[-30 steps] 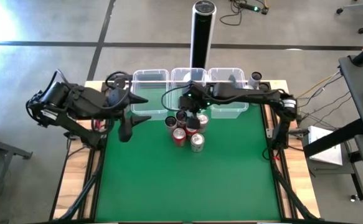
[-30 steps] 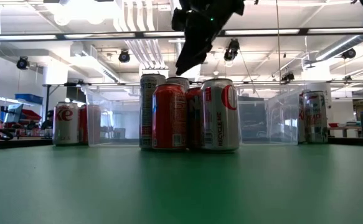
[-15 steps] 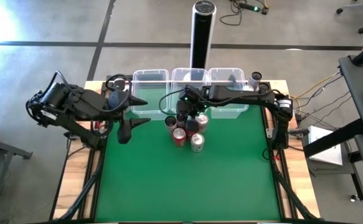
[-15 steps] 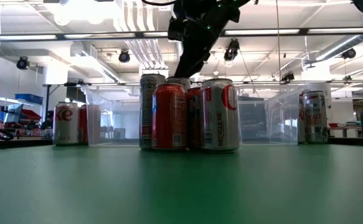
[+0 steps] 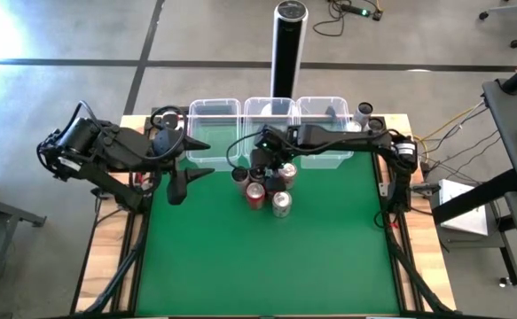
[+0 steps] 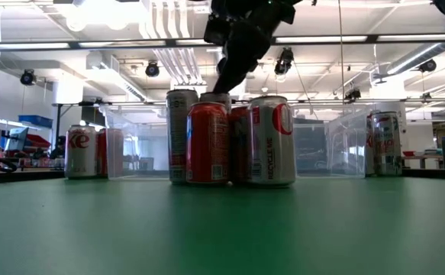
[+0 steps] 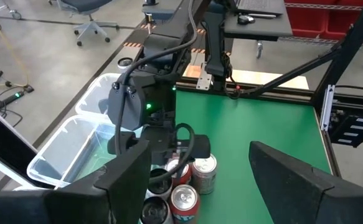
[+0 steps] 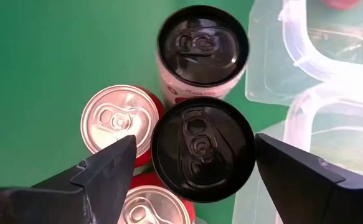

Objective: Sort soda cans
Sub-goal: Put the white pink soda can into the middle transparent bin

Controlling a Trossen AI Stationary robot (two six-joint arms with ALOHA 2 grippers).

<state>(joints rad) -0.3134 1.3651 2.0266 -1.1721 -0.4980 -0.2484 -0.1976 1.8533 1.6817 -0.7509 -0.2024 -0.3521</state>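
Because the soda cans (image 5: 264, 184) stand packed together near the back middle of the green table (image 5: 267, 266), touching or nearly so, the right gripper (image 8: 193, 158) has to come at them from straight above rather than from the side. Its two fingers are spread wide and straddle one black-topped can (image 8: 203, 147), which sits squarely between them; neither finger appears to touch it, so nothing is pinched (my reading: lined up for a top-down grasp, not yet closed). A second black-topped can (image 8: 202, 46) stands just beside it, and a silver-topped red can (image 8: 120, 122) presses against its other flank, leaving little room for the fingers to pass down.

Three clear bins (image 5: 269, 120) run along the table's far edge directly behind the cluster, presumably one per colour, which keeps the carry short. From table height, a red can (image 6: 207, 143) and a pale can (image 6: 272, 141) front the group, with other cans off to either side near the bins.

Left gripper (image 7: 197, 180) waits over the table's left edge, fingers wide apart, empty, pointing toward the cluster.
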